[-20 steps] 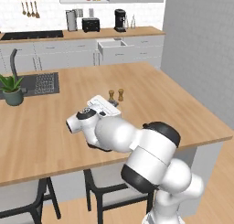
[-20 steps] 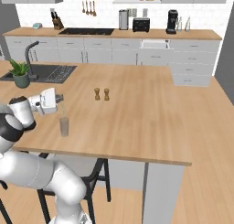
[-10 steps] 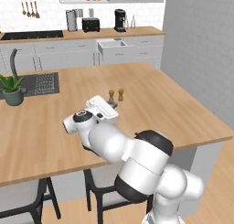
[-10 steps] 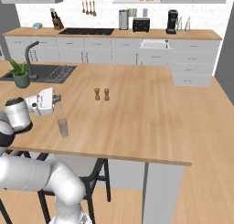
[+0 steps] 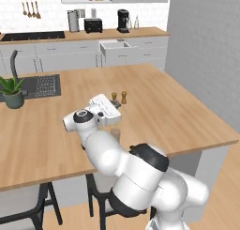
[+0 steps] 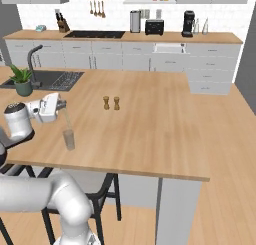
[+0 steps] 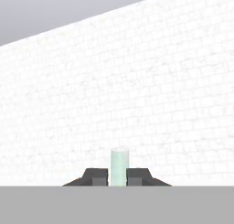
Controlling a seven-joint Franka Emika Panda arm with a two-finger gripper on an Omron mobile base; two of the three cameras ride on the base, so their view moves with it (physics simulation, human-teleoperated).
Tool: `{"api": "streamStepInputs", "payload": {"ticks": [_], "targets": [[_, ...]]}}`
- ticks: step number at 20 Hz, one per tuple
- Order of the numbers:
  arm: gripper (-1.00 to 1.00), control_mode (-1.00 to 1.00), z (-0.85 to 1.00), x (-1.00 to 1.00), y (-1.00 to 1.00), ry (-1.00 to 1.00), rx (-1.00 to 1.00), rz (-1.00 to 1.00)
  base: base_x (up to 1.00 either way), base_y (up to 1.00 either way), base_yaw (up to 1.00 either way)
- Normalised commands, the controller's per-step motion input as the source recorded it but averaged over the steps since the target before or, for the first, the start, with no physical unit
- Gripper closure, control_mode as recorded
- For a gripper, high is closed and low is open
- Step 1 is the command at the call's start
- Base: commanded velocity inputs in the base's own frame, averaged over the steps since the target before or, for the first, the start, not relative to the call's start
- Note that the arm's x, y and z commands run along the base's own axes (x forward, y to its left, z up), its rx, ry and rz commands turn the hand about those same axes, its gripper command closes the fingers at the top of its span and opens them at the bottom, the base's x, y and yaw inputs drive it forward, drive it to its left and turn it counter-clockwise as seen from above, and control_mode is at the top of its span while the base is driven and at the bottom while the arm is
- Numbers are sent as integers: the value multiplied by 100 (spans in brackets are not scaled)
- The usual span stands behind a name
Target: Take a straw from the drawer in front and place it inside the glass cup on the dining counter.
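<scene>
The thin, pale whitish-yellow straw [image 6: 66, 120] slants down through the left middle of the right base view, its lower end reaching into the small clear cylindrical glass cup [image 6: 69, 139] that stands on the large light-wood dining counter [image 6: 150, 129] near its front edge. In the hand view the straw [image 7: 119, 167] shows end-on as a pale stub at the bottom centre, pinched between the two dark fingertips [image 7: 96, 176] against a white brick wall. The white arm with dark joints rises from the frame's lower left in the right base view and bends so that the hand lies roughly level, its two-finger gripper [image 6: 62, 105] pointing toward the right of the frame above the cup, jaws closed tight on the straw's upper end. In the left base view the gripper [image 5: 115, 115] sits at the frame's centre, and the arm's white bulk hides the lower part of the cup there.
</scene>
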Motion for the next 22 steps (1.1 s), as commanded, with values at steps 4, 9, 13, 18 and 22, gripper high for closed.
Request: {"api": "streamStepInputs", "payload": {"ticks": [4,9,13,18,22], "targets": [[100,-100,-4,0,1,5,0,-7,0,0,0],[100,-100,-10,0,5,9,5,-5,0,0,0],[100,-100,-7,0,0,13,12,-3,0,0,0],[100,-100,-7,0,0,2,3,-2,0,0,0],[100,-100,-16,0,0,0,0,0,0,0,0]]}}
